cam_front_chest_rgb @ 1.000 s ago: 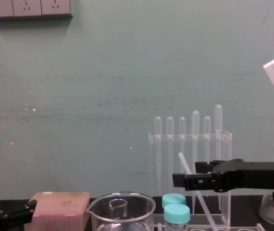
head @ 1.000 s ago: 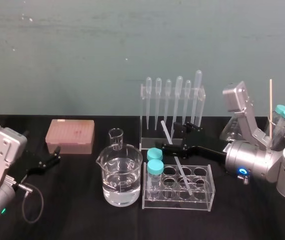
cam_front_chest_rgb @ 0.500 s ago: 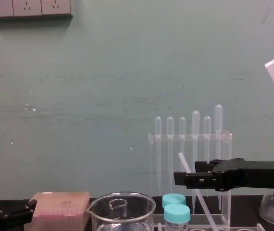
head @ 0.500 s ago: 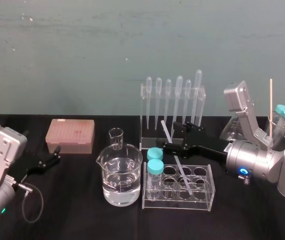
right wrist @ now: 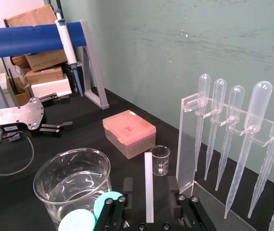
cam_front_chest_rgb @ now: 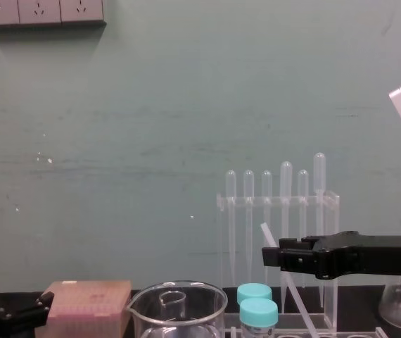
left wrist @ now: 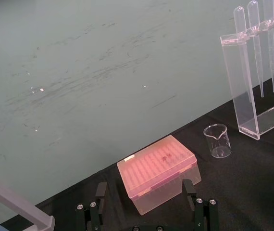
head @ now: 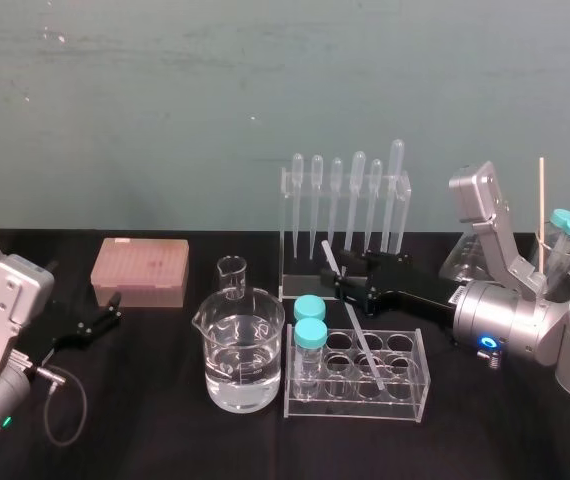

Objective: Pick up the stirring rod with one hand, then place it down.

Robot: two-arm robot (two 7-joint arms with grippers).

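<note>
Over the last second my right gripper [head: 352,284] has drawn back a little toward my right side. Its black tips still reach a little past the long, thin, translucent-white stirring rod [right wrist: 149,185].

The rod itself has not stirred. It leans as it did, with its foot in a well of the clear acrylic test-tube rack [head: 415,400] and its top tilted back toward the clear stand of bulb-topped pipettes [head: 300,275].

In my right wrist view the rod stands between the jaws. They are partly closed, with a gap on either side, and neither of the fingers [right wrist: 127,190] touches it.

So I judge the pick-up is under way; the jaws are already closing. Next I should finish closing on the rod and lift it out of the rack without knocking the two teal-capped tubes [head: 311,333] or the glass beaker of water [head: 240,345].

My left gripper [head: 113,308] lies parked on the black counter [head: 165,430] near the pink tip box [head: 140,270], jaws spread and empty.
</note>
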